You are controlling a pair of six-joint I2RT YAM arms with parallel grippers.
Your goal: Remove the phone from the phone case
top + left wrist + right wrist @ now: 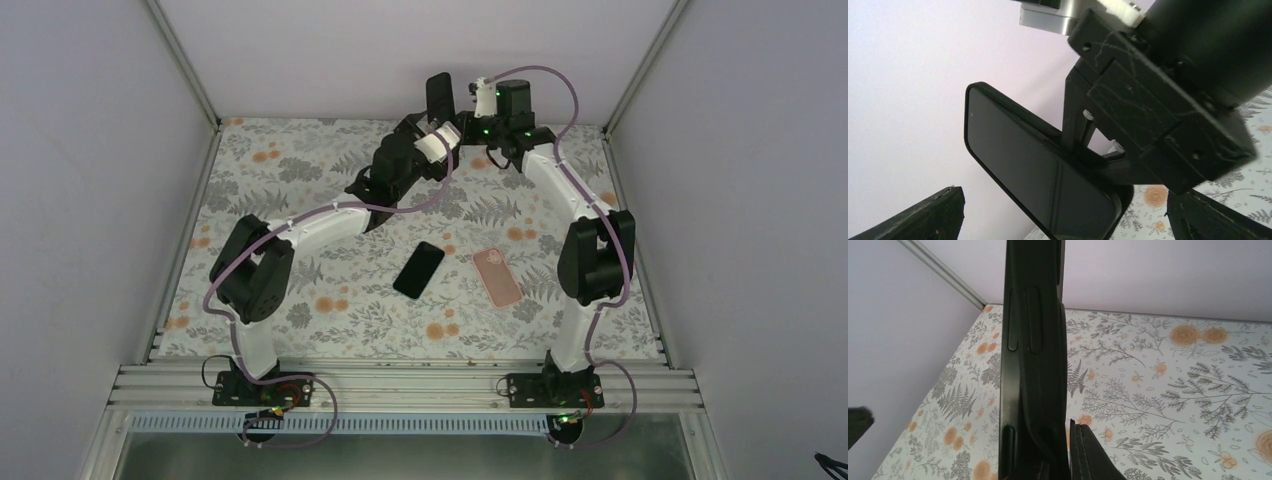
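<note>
Right wrist view shows the right end effector [1058, 467] clamped shut on a black rubbery phone case [1033, 365], which stands upright and edge-on, its moulded button covers facing the lens. One black finger [1090, 455] presses against its side.

Seen from the left wrist, a dark glass-fronted phone [1033, 175] sits inside that case, the black rim showing around its screen. The left end effector [1064, 195] faces the screen with its fingers [928, 215] spread wide, touching nothing.

From the top external camera, both arms reach to the far edge of the floral-patterned tabletop [300, 170], and the cased phone is held in the air above it. Nearer the arm bases, a bare black rectangular phone [418, 270] and a pink empty phone case [497, 277] lie flat, near each other but apart.
</note>
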